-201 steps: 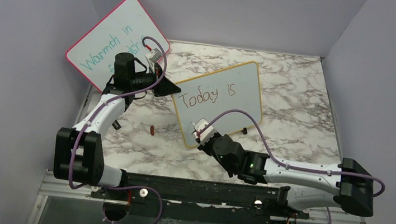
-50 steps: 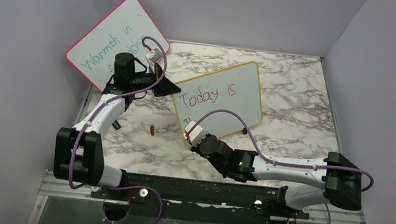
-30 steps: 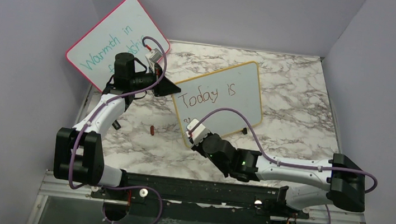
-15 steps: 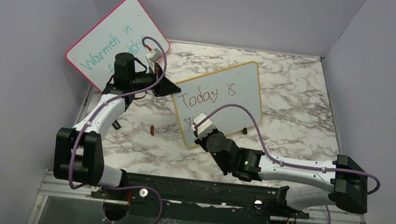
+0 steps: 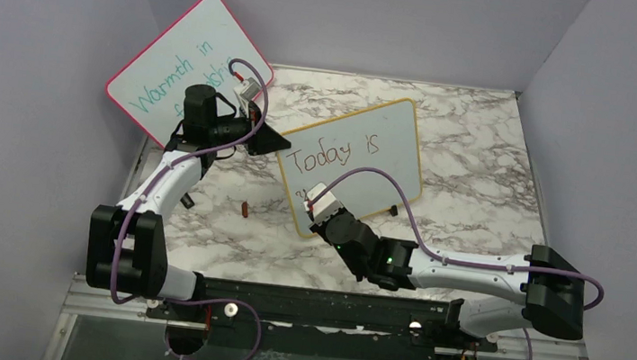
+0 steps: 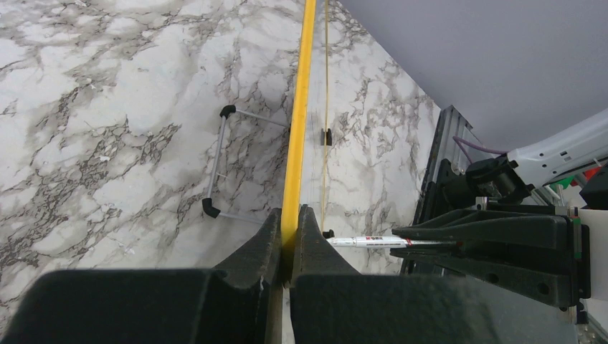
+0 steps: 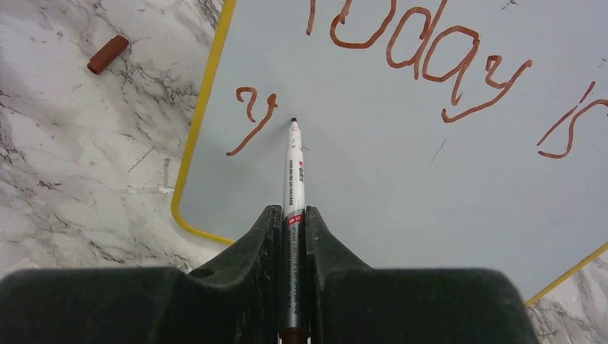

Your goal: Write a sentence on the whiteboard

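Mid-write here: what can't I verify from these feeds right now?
- Top view: the whiteboard's second line, hidden behind the right end effector.
- Right wrist view: whether the marker tip touches the board; the sentence runs off the right edge.
- Left wrist view: board seen edge-on, writing face unseen.
- Top view: pink board's lower word, behind the left arm.

Marbled table (image 5: 477, 189), yellow-framed whiteboard (image 5: 389, 163) standing on it, red-brown cap (image 5: 244, 209) lying nearby

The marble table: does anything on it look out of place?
Only a small red-brown cap, probably off the marker, lying loose on the table just left of the whiteboard. Nothing looks spilled or damaged.
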